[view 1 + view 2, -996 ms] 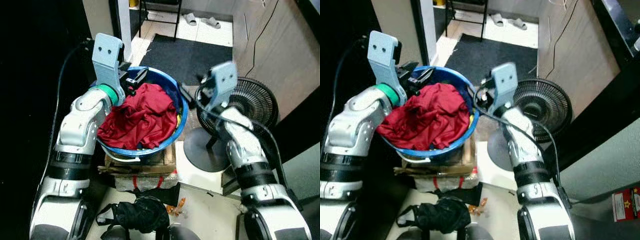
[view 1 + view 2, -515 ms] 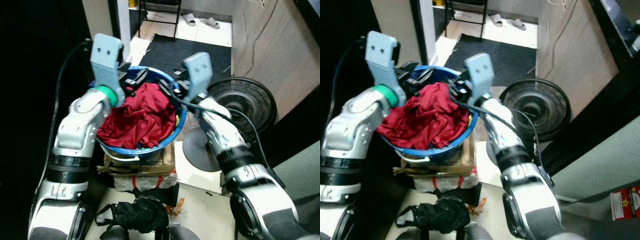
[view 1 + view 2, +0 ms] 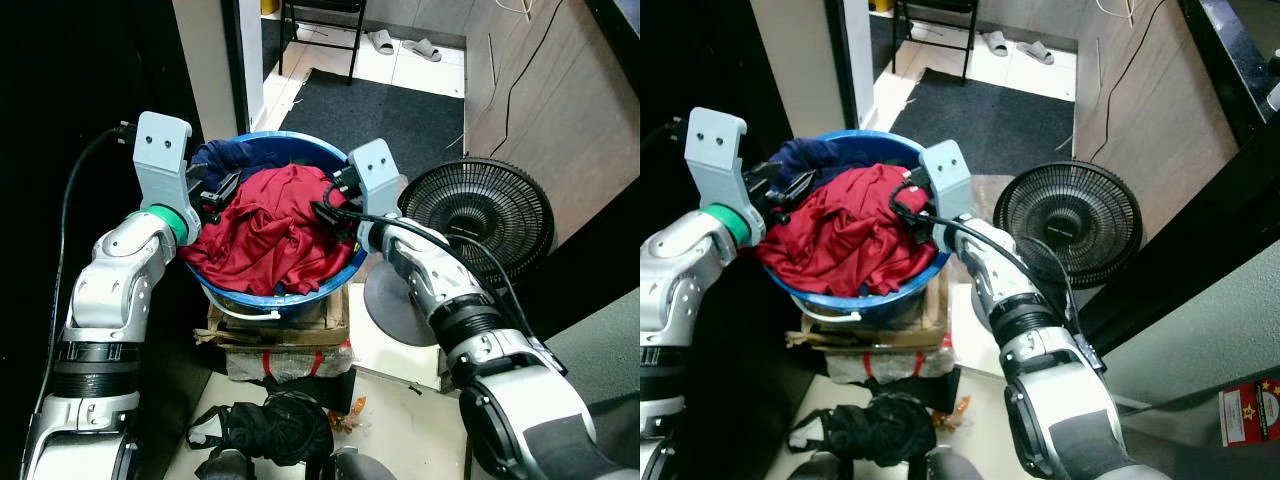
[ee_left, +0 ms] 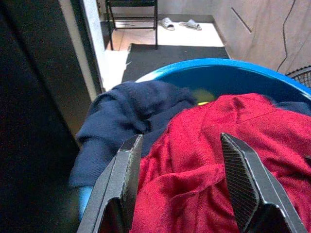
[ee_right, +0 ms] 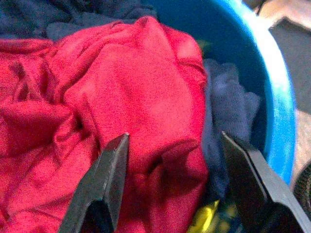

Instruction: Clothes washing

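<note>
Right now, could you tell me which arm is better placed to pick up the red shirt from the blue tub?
Probably the right. Its open claw points slightly down over a raised fold of the red shirt inside the blue tub. The left claw, also open, sits at the tub's edge where shirt meets navy garment.

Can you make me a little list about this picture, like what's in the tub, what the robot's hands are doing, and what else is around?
tub: blue basin on a stack of cardboard
inside: red garment on top, navy garment behind it
left gripper: open, at the tub's left rim over the red cloth
right gripper: open, at the tub's right rim over the red cloth
nearby: black fan to the robot's right, black bag on the floor, dark mat beyond
</note>
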Controlling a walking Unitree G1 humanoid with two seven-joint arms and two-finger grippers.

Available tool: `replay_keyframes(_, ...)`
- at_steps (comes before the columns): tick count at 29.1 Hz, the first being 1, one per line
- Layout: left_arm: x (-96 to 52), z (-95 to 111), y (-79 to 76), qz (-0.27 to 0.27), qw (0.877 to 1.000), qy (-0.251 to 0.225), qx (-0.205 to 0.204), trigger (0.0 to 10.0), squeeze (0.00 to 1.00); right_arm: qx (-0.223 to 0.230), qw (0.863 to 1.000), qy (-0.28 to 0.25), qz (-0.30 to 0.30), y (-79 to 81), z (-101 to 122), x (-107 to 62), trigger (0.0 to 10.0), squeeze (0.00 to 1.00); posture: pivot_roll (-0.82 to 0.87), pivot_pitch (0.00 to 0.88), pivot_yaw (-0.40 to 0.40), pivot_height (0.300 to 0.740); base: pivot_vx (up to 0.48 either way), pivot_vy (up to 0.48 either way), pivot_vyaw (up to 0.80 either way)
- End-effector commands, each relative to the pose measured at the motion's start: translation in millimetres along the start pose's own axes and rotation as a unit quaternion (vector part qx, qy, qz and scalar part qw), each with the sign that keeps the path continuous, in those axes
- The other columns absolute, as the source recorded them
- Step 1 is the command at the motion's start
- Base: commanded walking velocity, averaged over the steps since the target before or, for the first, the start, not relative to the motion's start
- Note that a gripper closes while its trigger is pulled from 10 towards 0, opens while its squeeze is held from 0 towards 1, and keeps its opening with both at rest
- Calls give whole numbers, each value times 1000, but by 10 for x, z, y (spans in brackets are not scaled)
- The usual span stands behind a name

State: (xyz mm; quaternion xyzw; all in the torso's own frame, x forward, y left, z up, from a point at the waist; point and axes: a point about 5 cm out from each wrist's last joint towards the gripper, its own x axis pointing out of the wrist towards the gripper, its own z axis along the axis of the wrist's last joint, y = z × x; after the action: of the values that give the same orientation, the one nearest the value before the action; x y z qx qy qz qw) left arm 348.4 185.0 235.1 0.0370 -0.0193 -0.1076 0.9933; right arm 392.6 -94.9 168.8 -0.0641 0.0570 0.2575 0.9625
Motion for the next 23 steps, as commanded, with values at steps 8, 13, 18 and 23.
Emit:
replay_keyframes(8, -73, -58, 66, 14, 1000, 19, -1, 10000, 0, 30, 998, 57, 8, -6, -309, -48, 10000, 0, 63, 181, -18, 740, 0, 0, 0)
replay_keyframes(13, -91, -68, 95, 19, 1000, 25, 1, 10000, 0, 47, 997, 61, -20, -41, -354, -68, 235, 0, 60, 188, -13, 740, 0, 0, 0)
replay_keyframes(18, -77, -67, 90, 19, 1000, 24, -1, 10000, 0, 53, 997, 53, -26, -78, -323, -70, 0, 0, 56, 188, -14, 740, 0, 0, 0)
replay_keyframes(23, -74, -71, 89, 20, 999, 25, -3, 10000, 0, 63, 996, 53, -24, -86, -352, -81, 0, 0, 57, 188, -14, 740, 0, 0, 0)
